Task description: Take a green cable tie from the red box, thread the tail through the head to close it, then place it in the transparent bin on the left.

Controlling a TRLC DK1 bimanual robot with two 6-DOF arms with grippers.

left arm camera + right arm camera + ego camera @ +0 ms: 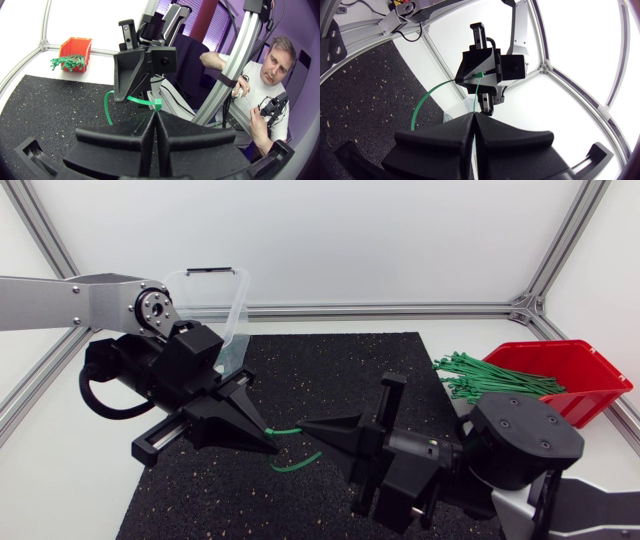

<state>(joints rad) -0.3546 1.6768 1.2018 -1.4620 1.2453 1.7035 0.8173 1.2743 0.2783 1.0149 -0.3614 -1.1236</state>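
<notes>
1. White tabletop (470, 330) carries a black speckled mat (350, 370), and every place below is given from that mat
2. Off the mat's right edge stands the red box (575, 365). A bundle of green ties (490, 377) spills over its open front towards the mat's far right corner
3. At the mat's far left corner stands the transparent bin (225, 300), upright, with its near wall at the mat's edge
4. My left arm comes in over the mat's left edge. The left gripper (268, 438) points towards the mat's middle, above its near half
5. My right arm comes in past the mat's near right corner. The right gripper (308, 425) faces the left one tip to tip, just beside it and also above the near half
6. One green cable tie (300, 463) runs between the two tips and sags in a loop towards the mat. Whether the loop touches the mat I cannot tell
7. From the left wrist, the left gripper's fingers (145, 130) are pressed together with the tie's head at their tip, so they pinch the tie
8. From the right wrist, the right gripper's fingers (462, 127) are likewise closed, with the green strap coming out from their tip and running nearly straight to the tie's head at the left gripper
9. Both grippers thus clamp the same tie, one at each end, above the mat
</notes>
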